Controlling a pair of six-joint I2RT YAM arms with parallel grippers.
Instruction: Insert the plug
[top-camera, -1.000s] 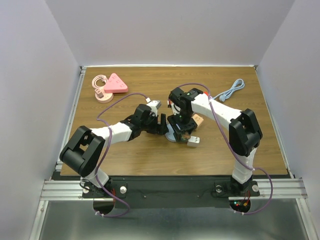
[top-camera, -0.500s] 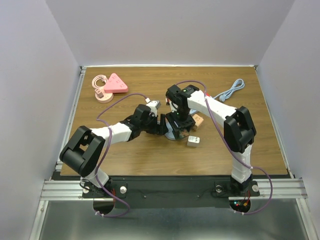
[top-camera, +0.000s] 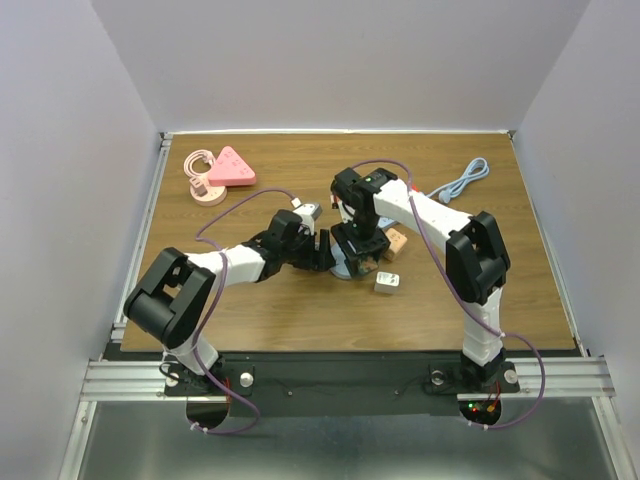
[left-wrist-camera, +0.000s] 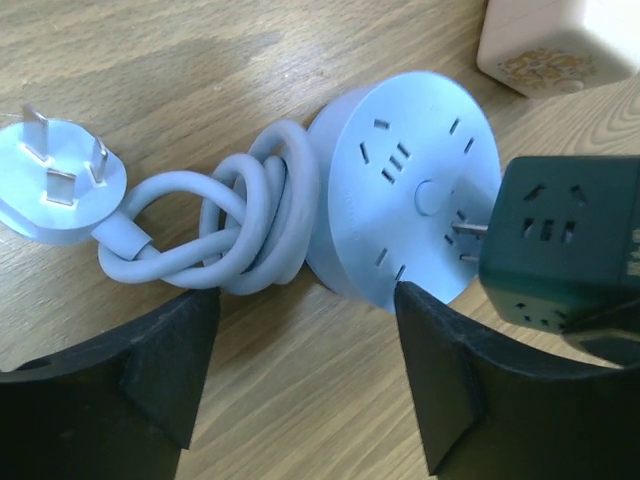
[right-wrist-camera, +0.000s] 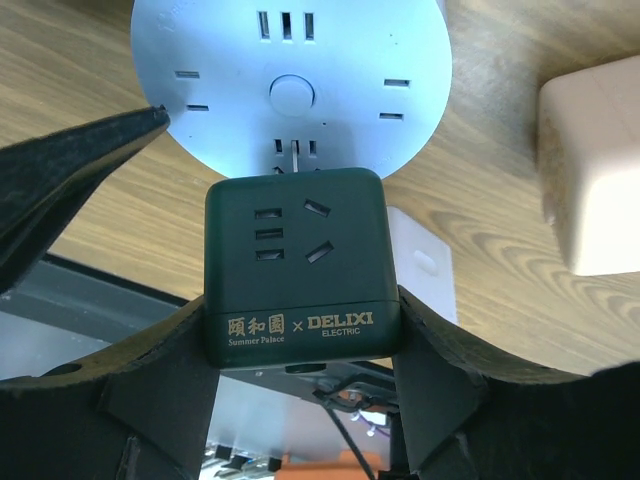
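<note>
Wood-grain tabletop (top-camera: 300, 310) fills the overhead view. The two arms meet near its centre: the left gripper (top-camera: 325, 250) points toward 3 o'clock, and the right gripper (top-camera: 358, 252) hangs over the same spot, hiding what lies beneath. A pink triangular power strip (top-camera: 232, 167) sits at 11 o'clock and a loose pale blue cable (top-camera: 462, 183) at 1 o'clock.

The left wrist view shows what the arms cover: a pale blue round socket hub (left-wrist-camera: 400, 190) lying flat, its coiled cord (left-wrist-camera: 240, 225) and three-pin plug (left-wrist-camera: 55, 180) trailing toward 9 o'clock. The left gripper's fingers stand spread and hold nothing, one tip just at the hub's rim. At 3 o'clock a dark green plastic cube adapter (left-wrist-camera: 565, 235) has its metal pins reaching the hub's slots.

Only the right wrist view shows the grip. The right gripper's fingers clamp the cube adapter's sides, and its pins sit at the hub's 6 o'clock socket with bare metal showing.
</note>
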